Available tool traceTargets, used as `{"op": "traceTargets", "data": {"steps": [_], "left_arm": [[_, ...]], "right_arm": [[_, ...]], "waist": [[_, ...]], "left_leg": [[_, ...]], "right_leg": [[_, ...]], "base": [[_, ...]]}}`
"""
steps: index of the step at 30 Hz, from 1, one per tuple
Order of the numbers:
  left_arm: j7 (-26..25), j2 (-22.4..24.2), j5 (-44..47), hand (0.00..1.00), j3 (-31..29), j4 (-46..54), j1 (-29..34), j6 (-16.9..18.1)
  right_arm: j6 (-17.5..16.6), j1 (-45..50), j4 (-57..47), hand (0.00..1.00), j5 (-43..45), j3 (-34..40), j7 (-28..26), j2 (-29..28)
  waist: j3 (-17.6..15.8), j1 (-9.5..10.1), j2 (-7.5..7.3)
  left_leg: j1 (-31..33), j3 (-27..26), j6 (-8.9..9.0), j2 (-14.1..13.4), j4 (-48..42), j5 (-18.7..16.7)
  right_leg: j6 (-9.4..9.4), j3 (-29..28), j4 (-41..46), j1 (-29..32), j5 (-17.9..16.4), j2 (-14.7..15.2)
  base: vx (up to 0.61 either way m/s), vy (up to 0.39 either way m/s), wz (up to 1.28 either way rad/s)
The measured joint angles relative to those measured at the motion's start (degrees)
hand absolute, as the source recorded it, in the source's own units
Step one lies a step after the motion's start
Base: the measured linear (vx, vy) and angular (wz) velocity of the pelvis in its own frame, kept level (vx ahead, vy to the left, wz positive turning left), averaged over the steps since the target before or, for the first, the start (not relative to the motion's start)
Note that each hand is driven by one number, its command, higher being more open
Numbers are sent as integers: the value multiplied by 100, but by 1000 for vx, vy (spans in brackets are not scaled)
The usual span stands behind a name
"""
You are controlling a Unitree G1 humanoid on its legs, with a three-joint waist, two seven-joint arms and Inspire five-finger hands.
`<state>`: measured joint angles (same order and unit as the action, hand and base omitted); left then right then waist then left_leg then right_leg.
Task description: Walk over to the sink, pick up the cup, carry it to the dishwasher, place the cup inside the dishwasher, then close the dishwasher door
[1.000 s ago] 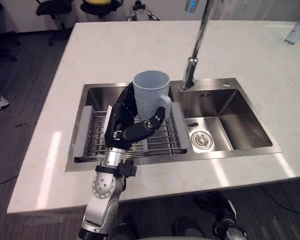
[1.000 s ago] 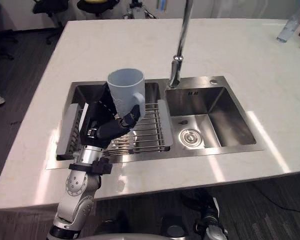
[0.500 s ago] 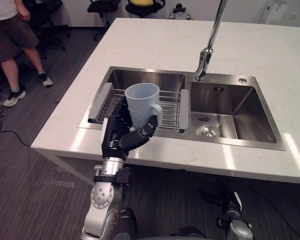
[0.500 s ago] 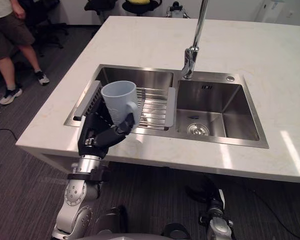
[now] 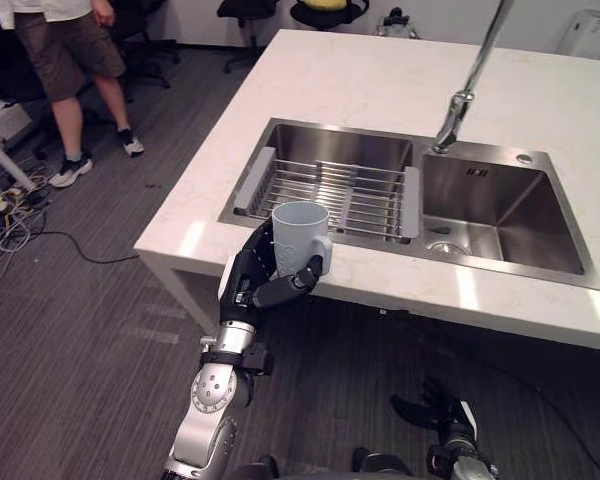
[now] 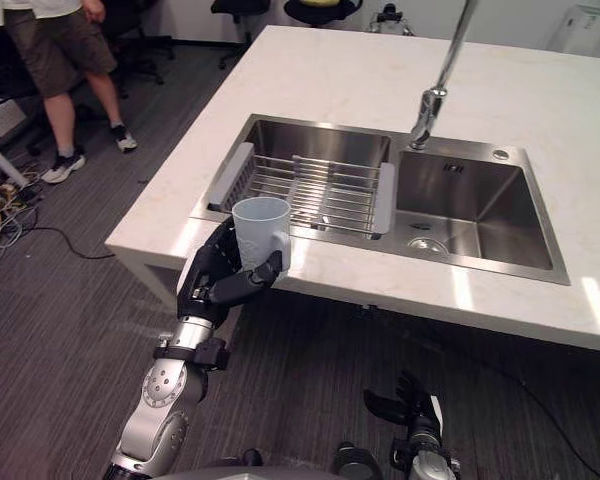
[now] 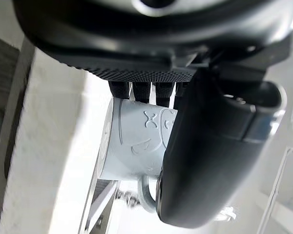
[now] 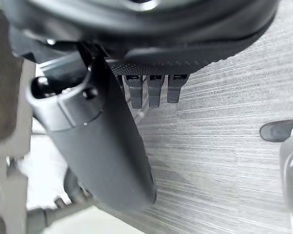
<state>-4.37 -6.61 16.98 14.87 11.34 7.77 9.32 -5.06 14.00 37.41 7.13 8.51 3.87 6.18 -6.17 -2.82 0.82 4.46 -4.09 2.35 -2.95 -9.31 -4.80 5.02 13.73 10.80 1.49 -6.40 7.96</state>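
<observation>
Clasping a pale blue-grey cup (image 5: 298,232) upright in the left hand (image 5: 245,287), fingers and thumb curled round its wall, handle beside the thumb, mouth up; right hand (image 8: 102,146) slack, fingers straight.

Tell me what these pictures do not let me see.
Spout of the tall silver faucet: cut by the top edge, both eye views.
Head of the person in dark shorts: cut by the same edge.
Handle of the pale blue cup: partly behind the thumb of the left hand, left wrist view.
</observation>
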Motion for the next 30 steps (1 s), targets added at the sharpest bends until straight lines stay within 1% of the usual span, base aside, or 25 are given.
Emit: {"op": "traceTargets", "data": {"steps": [1,2,3,4,5,6,7,8,9,10,11,13,14,15,16,17,18,20,22,24,25,26,27,29,30], "left_arm": [[9,37,0,30,4,69,20,-11],[8,101,2,30,4,177,19,-16],[9,109,2,30,0,245,21,-14],[3,134,3,30,-51,319,23,-11],[3,173,9,30,-126,333,22,-11],[4,205,11,30,-156,334,38,-11],[4,221,11,30,-161,334,62,-10],[11,246,12,30,-200,353,122,-9],[17,203,58,30,-253,388,207,-8],[23,190,97,30,-282,386,223,-12],[31,203,121,30,-316,373,263,-25],[58,218,137,30,-354,331,307,-58],[80,190,137,30,-325,315,302,-92],[101,141,137,30,-329,311,301,-92],[94,108,136,30,-349,309,301,-92],[91,27,136,30,-407,281,306,-76],[92,0,136,30,-433,247,301,-64],[87,-29,169,30,-416,186,288,-71],[94,7,278,30,-242,187,289,-73],[103,20,343,30,-99,284,316,-71],[149,20,380,30,-69,427,358,-71],[208,11,390,30,-68,562,391,-61],[210,24,398,30,-74,619,436,-35],[210,125,447,30,-84,623,526,-19],[210,149,449,30,-83,590,535,-13]], "right_arm": [[0,-2,27,90,0,-8,15,7],[-2,-21,28,90,0,5,49,27],[-2,-38,42,90,0,7,70,40],[-6,-90,49,90,-1,4,105,57],[-8,-172,48,90,-2,-3,118,141],[-7,-231,48,90,-10,-6,134,257],[-7,-252,48,90,-15,-4,146,336],[-6,-354,48,90,-63,-4,170,441],[-8,-483,18,90,-114,4,189,448],[-12,-538,14,90,-184,5,206,441],[-5,-618,17,90,-231,5,215,450],[12,-670,13,90,-310,-4,209,436],[62,-649,15,90,-389,-6,178,358],[84,-639,11,90,-450,-28,130,235],[86,-631,-1,90,-452,-68,109,193],[86,-598,-51,90,-450,-195,101,132],[86,-553,-119,90,-450,-249,99,113],[89,-307,-631,90,-448,-306,93,-37],[109,33,-1057,90,-449,-312,99,-89],[122,272,-1428,90,-452,-330,105,-150],[126,344,-1629,90,-454,-422,106,-191],[126,359,-1791,90,-465,-515,91,-226],[124,321,-1857,90,-513,-573,79,-244],[122,134,-1903,90,-578,-659,68,-208],[73,-1,-1959,90,-677,-714,22,-200]], "waist": [[6,4,-17],[4,0,-23],[8,19,-26],[3,70,-87],[-15,22,-114],[43,24,15],[50,23,17],[56,76,25],[63,94,-42],[58,86,-92],[33,51,-126],[-13,30,-164],[-34,-39,-130],[-64,-120,-120],[-77,-116,-109],[-77,-97,-110],[-76,-92,-110],[-84,-43,-124],[-91,-77,-144],[-71,-52,-257],[-13,12,-421],[61,68,-576],[116,82,-646],[165,224,-550],[196,278,-520]], "left_leg": [[142,263,12,99,18,130],[290,194,-53,126,182,275],[333,-19,-204,73,272,297],[436,-965,-287,-158,169,237],[582,-2048,-439,-527,-207,66],[614,-2903,-562,-887,-562,66],[616,-3121,-588,-968,-679,103],[683,-2987,-612,-772,-691,45],[758,-2731,-689,-438,-672,-30],[792,-2628,-758,-276,-683,-78],[782,-2532,-860,-81,-698,-153],[744,-2142,-1026,286,-860,-273],[658,-1683,-1112,522,-947,-366],[570,-1218,-1148,649,-926,-393],[505,-1035,-1140,697,-868,-387],[340,-820,-1127,767,-690,-378],[264,-747,-1128,798,-621,-379],[17,-213,-1229,1042,-575,-327],[-233,81,-1197,1190,-539,-345],[-563,76,-1113,1280,-321,-396],[-705,23,-1089,1332,-162,-433],[-793,-20,-1064,1339,-54,-516],[-833,-28,-1040,1319,-53,-582],[-850,-22,-896,1071,-183,-663],[-834,-36,-692,941,-413,-780]], "right_leg": [[4,369,-2,-67,1,97],[12,828,-7,-136,6,241],[17,1080,-8,-168,9,291],[27,1509,-32,-270,13,420],[36,1983,-10,-414,9,543],[73,2370,93,-552,-14,607],[122,2539,186,-602,-50,655],[149,2782,363,-695,-90,877],[116,2975,459,-801,-242,1109],[192,3108,524,-886,-334,1264],[174,3316,732,-1013,-368,1479],[-299,2932,1779,-990,-277,1969],[-995,1852,2876,-622,115,2123],[-620,430,3510,-180,-265,1640],[-455,-103,3622,8,-457,1329],[-330,-878,3493,272,-796,795],[-312,-1185,3338,391,-933,581],[-134,-2531,2838,835,-1250,-202],[20,-3251,2684,925,-1332,-587],[174,-3215,2623,1017,-1271,-544],[280,-3109,2447,1128,-1120,-448],[251,-2980,2104,1226,-642,-448],[251,-2846,1898,1222,-484,-454],[175,-2604,1441,893,-434,-573],[136,-2544,1013,611,-406,-632]], "base": [[-110,30,165],[-132,35,180],[-123,46,189],[-80,54,196],[-44,109,228],[-7,130,193],[16,175,163],[10,223,149],[11,243,145],[39,273,138],[103,279,148],[140,305,171],[175,273,209],[183,231,207],[223,148,183],[206,81,123],[284,72,128],[332,23,130],[379,-16,181],[294,-4,172],[267,-12,141],[266,-24,142],[274,-54,97],[281,-82,27],[228,-71,-15]]}}
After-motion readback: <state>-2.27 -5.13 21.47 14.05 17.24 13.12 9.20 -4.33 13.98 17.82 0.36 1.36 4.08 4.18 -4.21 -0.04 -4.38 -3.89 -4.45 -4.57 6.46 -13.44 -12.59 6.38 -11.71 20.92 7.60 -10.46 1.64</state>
